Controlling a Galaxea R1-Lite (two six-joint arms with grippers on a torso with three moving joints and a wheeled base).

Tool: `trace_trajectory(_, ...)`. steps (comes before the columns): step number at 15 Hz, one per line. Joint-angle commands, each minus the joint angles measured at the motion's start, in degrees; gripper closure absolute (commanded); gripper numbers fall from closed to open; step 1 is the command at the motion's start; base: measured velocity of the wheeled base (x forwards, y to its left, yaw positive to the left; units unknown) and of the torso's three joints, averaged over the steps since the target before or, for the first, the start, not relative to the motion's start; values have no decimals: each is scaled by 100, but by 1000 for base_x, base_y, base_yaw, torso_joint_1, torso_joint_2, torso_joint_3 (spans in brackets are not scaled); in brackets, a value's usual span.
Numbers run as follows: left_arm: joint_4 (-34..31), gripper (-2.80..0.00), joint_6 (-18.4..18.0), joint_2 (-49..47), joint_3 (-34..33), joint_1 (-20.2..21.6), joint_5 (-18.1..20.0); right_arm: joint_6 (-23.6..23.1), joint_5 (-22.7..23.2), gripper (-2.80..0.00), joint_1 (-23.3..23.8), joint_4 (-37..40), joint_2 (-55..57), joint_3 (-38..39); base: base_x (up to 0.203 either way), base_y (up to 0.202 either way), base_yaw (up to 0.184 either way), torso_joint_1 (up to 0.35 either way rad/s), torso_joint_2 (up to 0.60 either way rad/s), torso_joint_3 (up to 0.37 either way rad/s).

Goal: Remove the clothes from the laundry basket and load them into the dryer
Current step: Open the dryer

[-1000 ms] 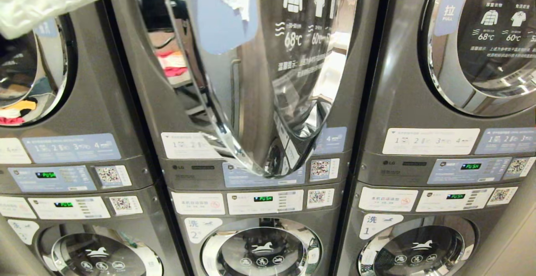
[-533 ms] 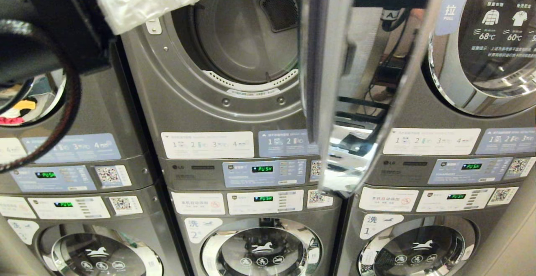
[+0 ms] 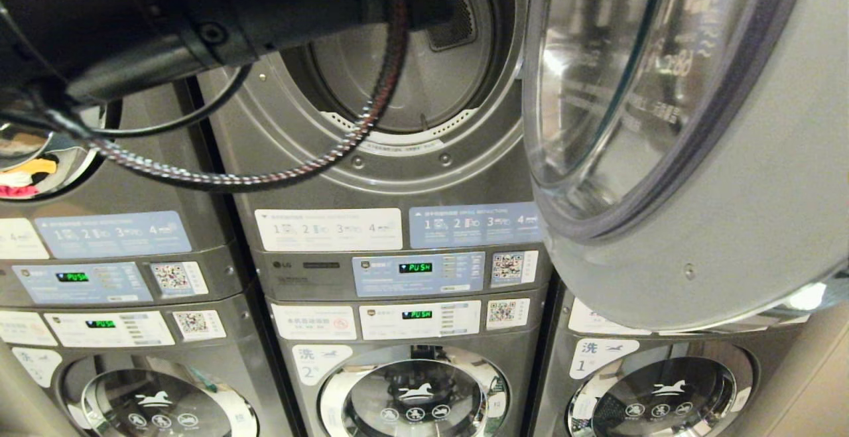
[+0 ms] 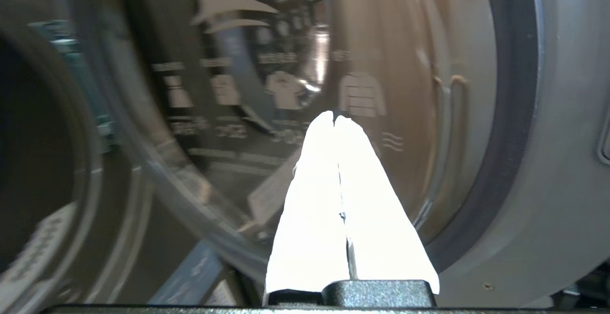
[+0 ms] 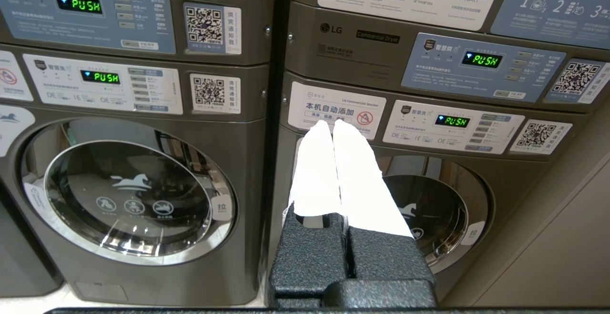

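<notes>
Door (image 3: 690, 158): swung from edge-on half a second ago to wide open, now covering the right-hand dryer's front and showing its grey inner face and glass bowl. Left arm (image 3: 199, 19): moved across the top of the head view, where only a white-wrapped tip showed before.

Left gripper (image 4: 336, 118): white-wrapped fingers pressed together, holding nothing, pointed at the inner glass of the door in the left wrist view; contact with the glass cannot be told.

Right gripper (image 5: 333, 124): parked low, fingers clenched on nothing, facing the lower washers (image 5: 128, 195).

Drum (image 3: 411, 72): middle upper dryer, mouth exposed, bare as far as the arm lets it be seen.

Clothes: none in direct view, only reflected in the left-hand dryer's door; the laundry basket is also out of sight. Judged: fabric will be light, soft and limp, prone to trail and snag, best pinched at a bunched fold near the middle so less hangs loose.

Step, judged: door opening about finished; no loading begun.

Surroundings: cable (image 3: 265, 175) looping from the left arm across the drum mouth; control panel (image 3: 418, 274) reading PUSH; instruction labels (image 3: 328, 229); left-hand dryer door (image 3: 26, 172) with coloured laundry reflected in its shiny rim.

Obstructions, judged: arm and cable hang before the opening, and the wide door narrows the approach from the right.
</notes>
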State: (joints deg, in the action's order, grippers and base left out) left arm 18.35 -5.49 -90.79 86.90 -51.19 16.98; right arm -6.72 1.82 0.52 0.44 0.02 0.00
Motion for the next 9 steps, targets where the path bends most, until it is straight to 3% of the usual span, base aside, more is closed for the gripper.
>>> trace_trajectory(1, 11, 0, -5, -413, 235, -301, -3, -5, 3, 0, 0, 0, -2, 0, 0, 0, 0, 0, 0, 0)
trace_trajectory(9, -93, 0, -4, -1761, 2040, -1146, -9, 4, -6, 0, 0, 0, -2, 0, 0, 0, 0, 0, 0, 0)
